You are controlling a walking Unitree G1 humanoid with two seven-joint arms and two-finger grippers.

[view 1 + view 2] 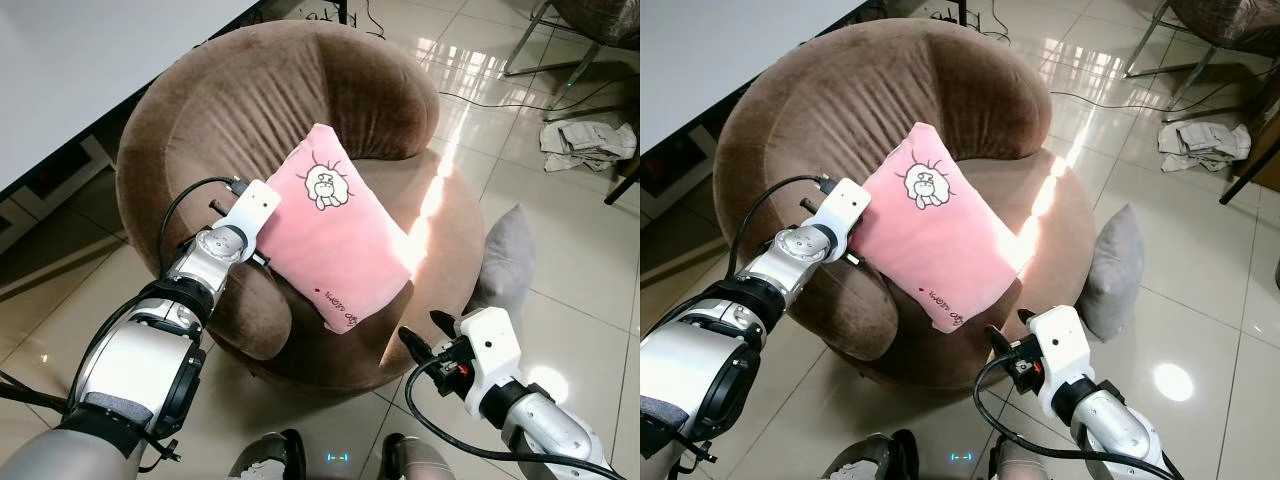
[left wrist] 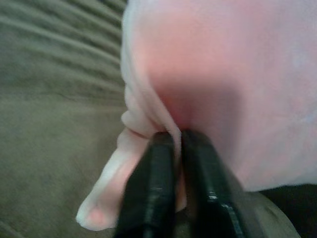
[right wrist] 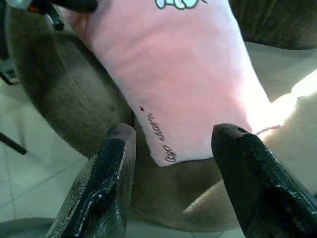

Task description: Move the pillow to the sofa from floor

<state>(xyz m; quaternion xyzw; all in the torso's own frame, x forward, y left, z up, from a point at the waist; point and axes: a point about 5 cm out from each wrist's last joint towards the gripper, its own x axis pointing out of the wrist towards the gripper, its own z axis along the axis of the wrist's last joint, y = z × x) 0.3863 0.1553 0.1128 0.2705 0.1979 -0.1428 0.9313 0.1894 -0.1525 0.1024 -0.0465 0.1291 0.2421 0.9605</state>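
A pink pillow (image 1: pixel 335 235) with a cartoon print lies on the seat of a round brown sofa (image 1: pixel 240 110), its upper-left edge pinched in the robot's left hand (image 2: pixel 176 148). The black fingers (image 2: pixel 153 188) are clamped tight on a fold of the fabric, as the left wrist view shows. The right hand (image 3: pixel 173 163) hovers wide apart and empty just off the sofa's front rim, at about 5 o'clock from the pillow.

The pillow appears to be on the cushion already, so the step in hand is judged to be the release. Doing it well would mean letting the fabric go only once the pillow's weight rests fully on the seat, then drawing the left hand back toward 8 o'clock without dragging the corner along.

The pillow's long axis runs from 11 o'clock, by the backrest, down to 5 o'clock, where its lettered corner points at the front rim. A grey cushion (image 1: pixel 505 260) leans against the sofa on the tiled floor (image 1: pixel 560 220) at 3 o'clock.
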